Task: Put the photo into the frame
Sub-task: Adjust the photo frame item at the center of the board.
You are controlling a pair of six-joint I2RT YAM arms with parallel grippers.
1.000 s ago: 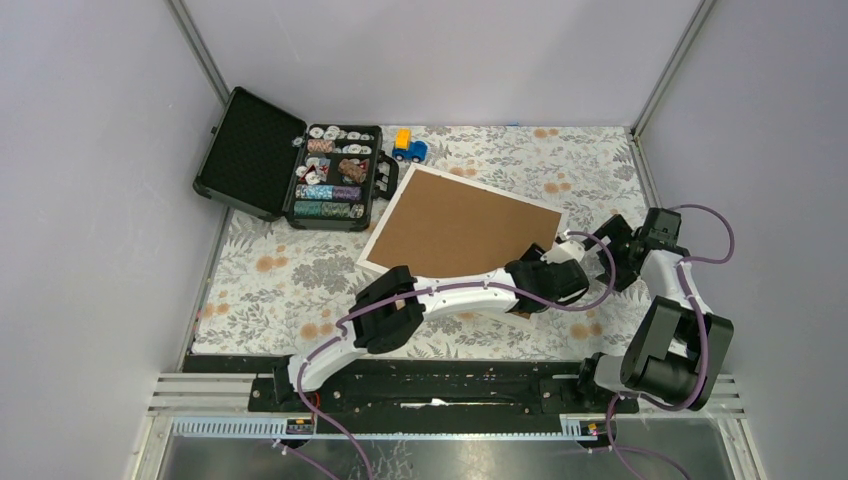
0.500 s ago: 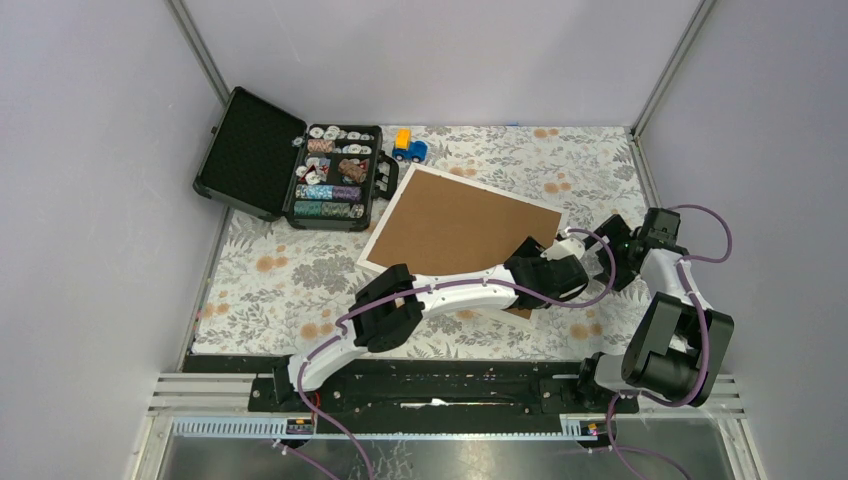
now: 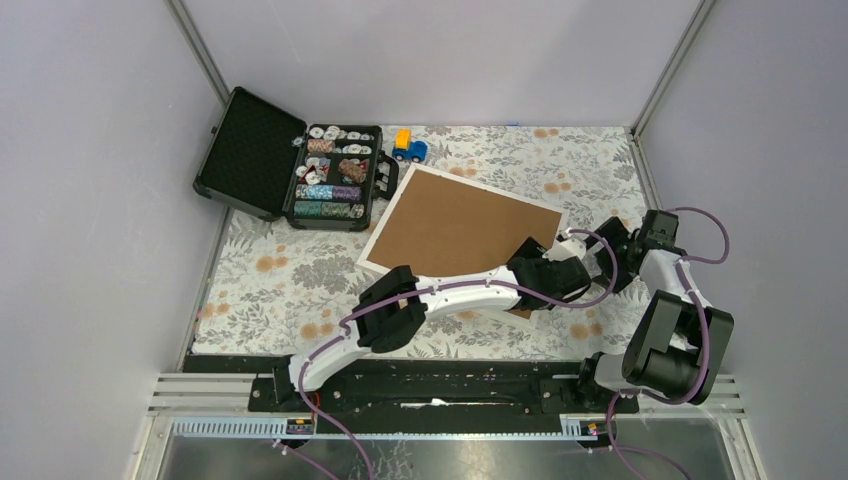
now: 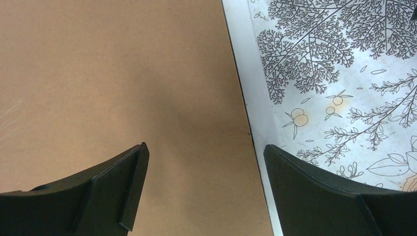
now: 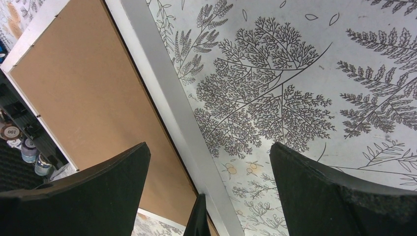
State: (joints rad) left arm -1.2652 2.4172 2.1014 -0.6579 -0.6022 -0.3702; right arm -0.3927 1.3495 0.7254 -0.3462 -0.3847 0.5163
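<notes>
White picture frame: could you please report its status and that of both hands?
Left hand open above white rectangular picture frame, brown back up. Right hand open over its edge. Photo not visible.

The frame (image 3: 455,225) lies back-up on the floral table (image 3: 270,290), brown board inside its white edge. The left gripper (image 3: 550,275) hangs over its near right corner, with the right gripper (image 3: 600,255) just beside that corner. Far left sits an open black case (image 3: 250,150) of chips, with a toy truck (image 3: 408,147) beside it.

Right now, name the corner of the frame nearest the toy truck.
The far left corner of the frame; the toy truck sits just beyond it. The other visible corners lie farther toward the arms.
</notes>
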